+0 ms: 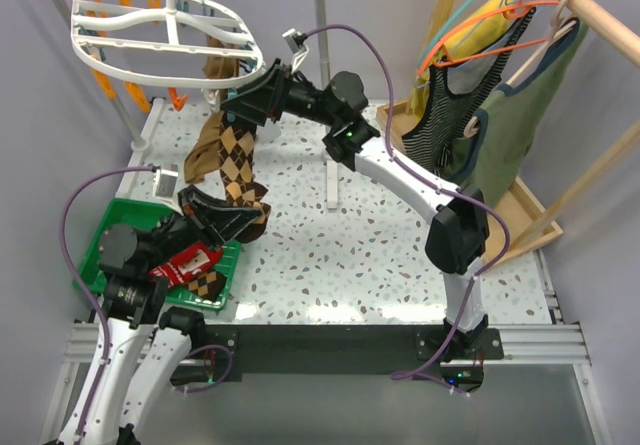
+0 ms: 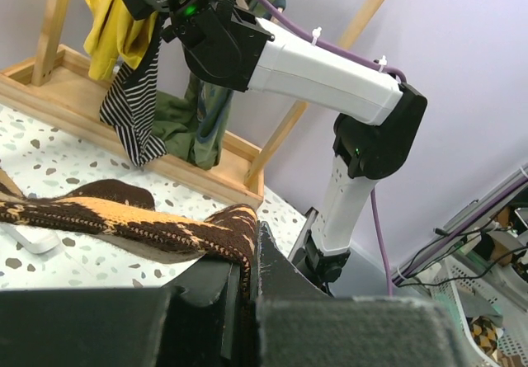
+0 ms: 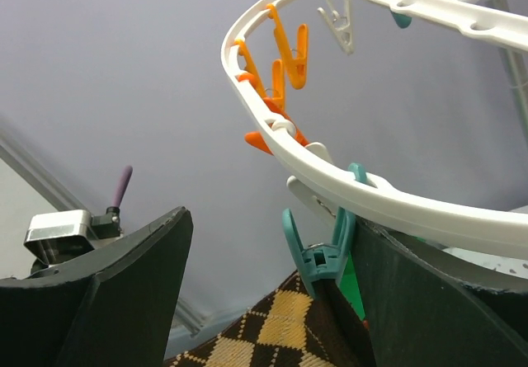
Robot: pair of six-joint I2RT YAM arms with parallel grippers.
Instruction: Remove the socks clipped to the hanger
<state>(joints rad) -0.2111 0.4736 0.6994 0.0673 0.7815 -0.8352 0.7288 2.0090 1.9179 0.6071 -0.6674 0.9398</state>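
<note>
The white hanger (image 1: 165, 30) hangs above the worktop (image 1: 350, 235). An argyle sock (image 1: 237, 160) dangles from a teal clip (image 3: 322, 256) on its rim. Just beneath the hanger, my right gripper (image 1: 228, 105) is spread either side of that clip. Well below the hanger, my left gripper (image 1: 228, 220) pinches the sock's lower end.

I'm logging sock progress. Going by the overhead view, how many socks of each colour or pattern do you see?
Argyle socks: 2
Tan-brown sock: 1
Red sock: 1
Total: 4
</note>
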